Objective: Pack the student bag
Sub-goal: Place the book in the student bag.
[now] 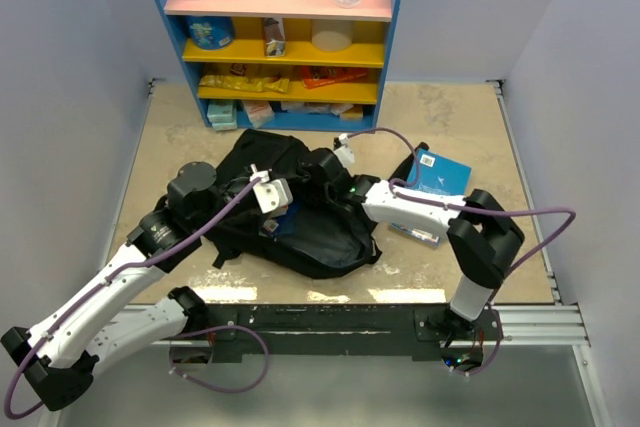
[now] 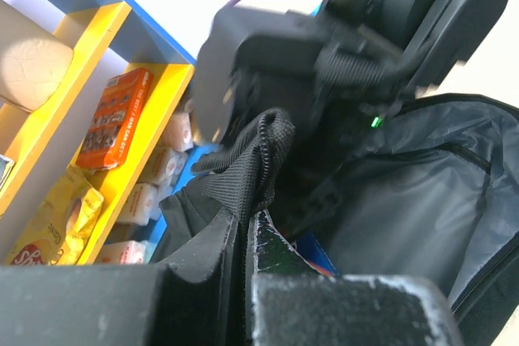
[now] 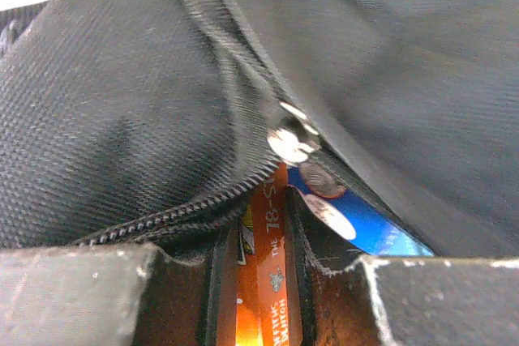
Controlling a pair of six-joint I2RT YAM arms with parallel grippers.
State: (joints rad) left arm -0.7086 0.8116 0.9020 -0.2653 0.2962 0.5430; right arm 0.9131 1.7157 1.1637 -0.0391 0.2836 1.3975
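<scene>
The student bag (image 1: 310, 227), a large black backpack, lies in the middle of the table with its mouth held apart. My left gripper (image 2: 243, 228) is shut on the bag's black webbing strap (image 2: 255, 155) at the opening's rim and holds it up. The grey lining (image 2: 405, 200) and a blue book (image 2: 318, 253) show inside. My right gripper (image 3: 261, 237) is at the zip (image 3: 162, 218), shut on the spine of an orange book (image 3: 272, 273) that reaches into the opening. Beside it lies a blue book (image 3: 369, 228). From above, both grippers, left (image 1: 276, 205) and right (image 1: 328, 169), meet over the bag.
A blue book (image 1: 442, 171) lies on the table right of the bag, and another book (image 1: 415, 233) lies under my right forearm. A blue and yellow shelf (image 1: 290, 57) with snack boxes and bottles stands at the back. Purple cables trail from both arms.
</scene>
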